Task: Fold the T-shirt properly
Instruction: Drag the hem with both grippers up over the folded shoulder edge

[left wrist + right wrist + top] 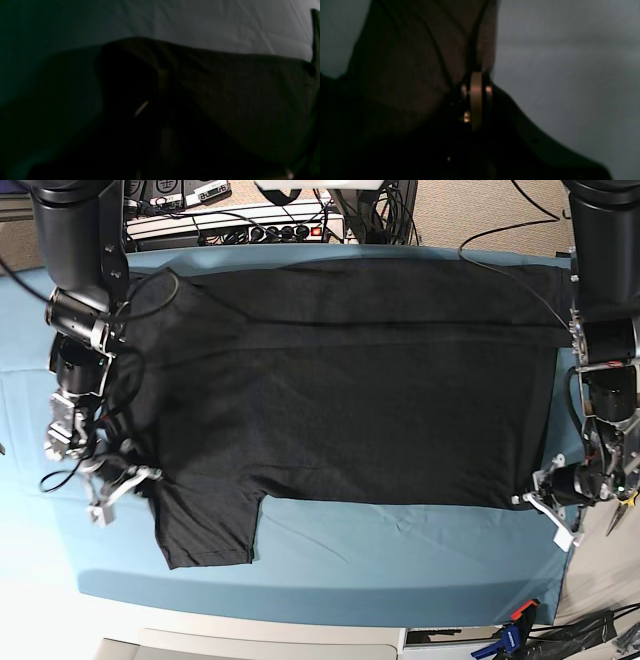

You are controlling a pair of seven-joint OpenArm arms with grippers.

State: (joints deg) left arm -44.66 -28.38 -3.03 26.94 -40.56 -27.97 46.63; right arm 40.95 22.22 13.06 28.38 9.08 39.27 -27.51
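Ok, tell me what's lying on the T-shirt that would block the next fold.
Nothing visible. The T-shirt lies spread flat on the teal cloth with no other object on it. The left gripper and right gripper are shut on its near corners.

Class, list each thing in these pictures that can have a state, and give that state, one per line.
T-shirt: spread flat, plain side up, far edge folded over.
Left hand: shut on the T-shirt's near corner.
Right hand: shut on the T-shirt by its sleeve.
Table cloth: lying under the T-shirt, lightly wrinkled.

A robotics lab: power strip (pixel 270 230), tangled cables (pixel 385 205), clamps (pixel 512 635).
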